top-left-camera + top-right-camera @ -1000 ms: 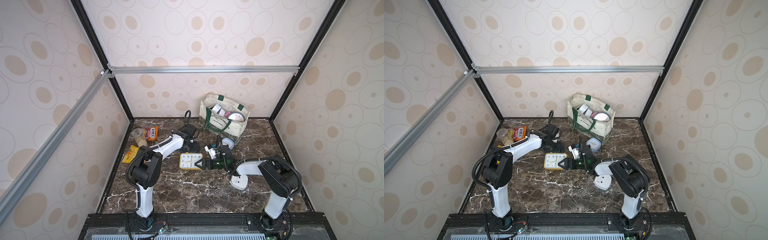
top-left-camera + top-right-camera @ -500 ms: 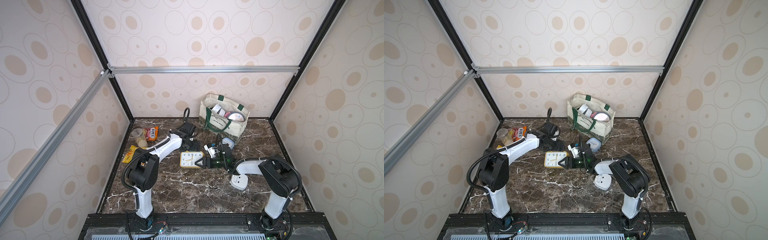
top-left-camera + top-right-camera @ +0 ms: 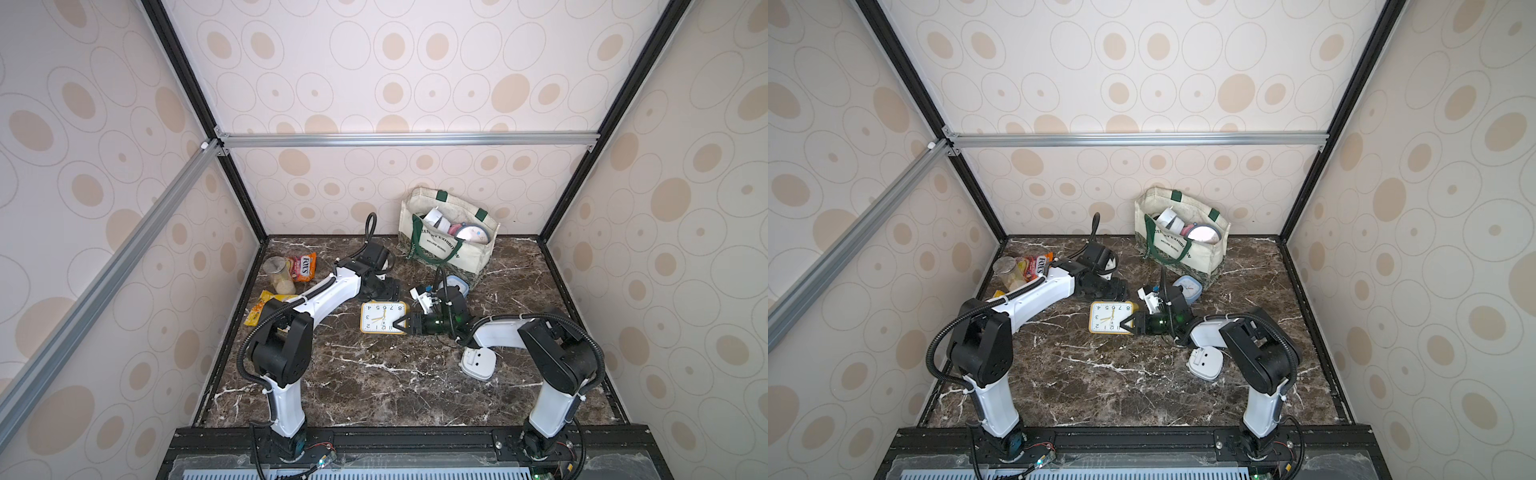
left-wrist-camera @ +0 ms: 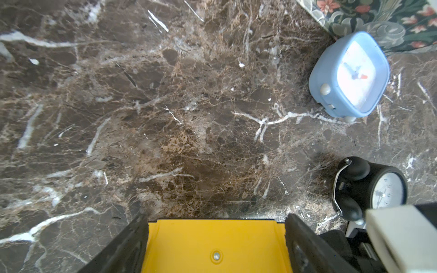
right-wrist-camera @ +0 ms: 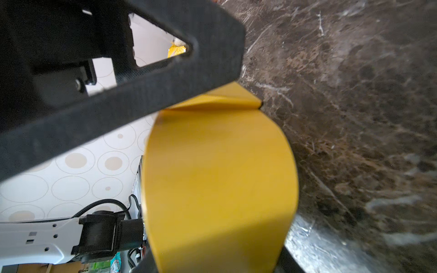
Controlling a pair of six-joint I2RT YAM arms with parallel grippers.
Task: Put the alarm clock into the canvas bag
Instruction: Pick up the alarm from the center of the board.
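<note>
The yellow alarm clock is held face up above mid-table. My left gripper holds its far edge, a black finger pressed to each side of the yellow case. My right gripper comes in from the right, with one finger over the dial's corner. The yellow side fills the gap between its fingers. The cream canvas bag stands open at the back, behind the grippers. Its patterned band shows in the left wrist view.
A blue clock sits in front of the bag. A black twin-bell clock stands by the right arm, and a white clock lies under that arm. A jar, snack bag and yellow packet sit at the left wall.
My right gripper's jaws have narrowed onto the yellow clock's right edge. The left gripper and the clock have risen a little.
</note>
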